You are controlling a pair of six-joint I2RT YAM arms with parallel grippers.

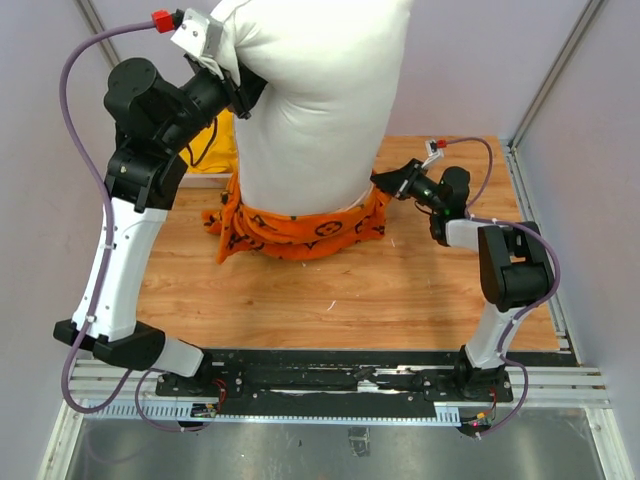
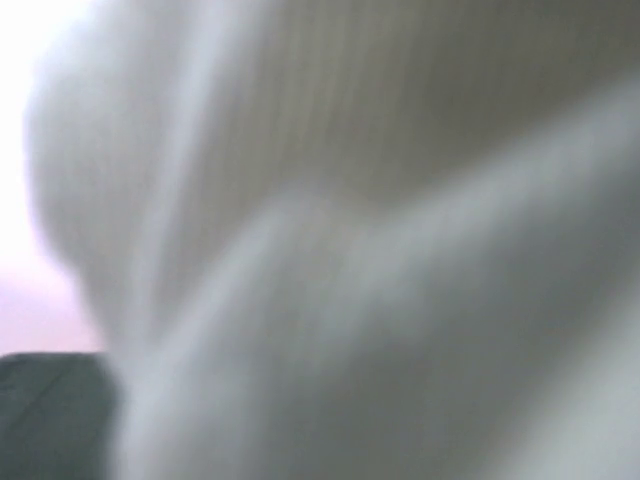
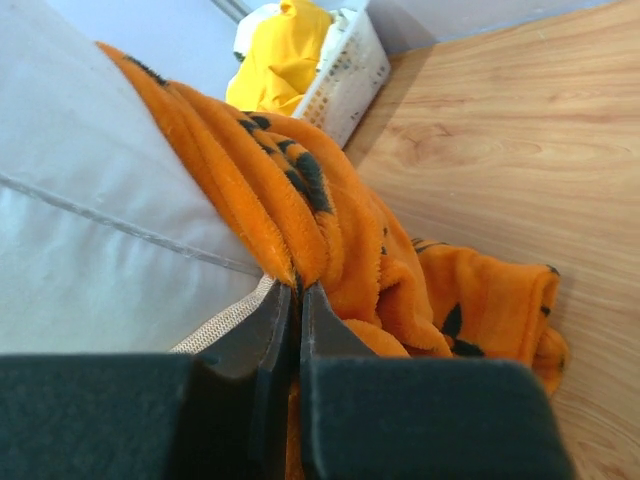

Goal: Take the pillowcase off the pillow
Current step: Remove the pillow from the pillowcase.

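Note:
The big white pillow is held upright, its lower end on the table. The orange pillowcase with black motifs is bunched around that lower end. My left gripper is high at the pillow's upper left corner, shut on the pillow. Blurred white pillow fills the left wrist view and hides the fingers. My right gripper is at the pillowcase's right edge. In the right wrist view the right gripper is shut on a fold of the pillowcase, right beside the pillow.
A plain yellow cloth lies behind the left arm, in a white basket at the back of the wooden table. Grey walls and metal frame posts close in the back and right sides.

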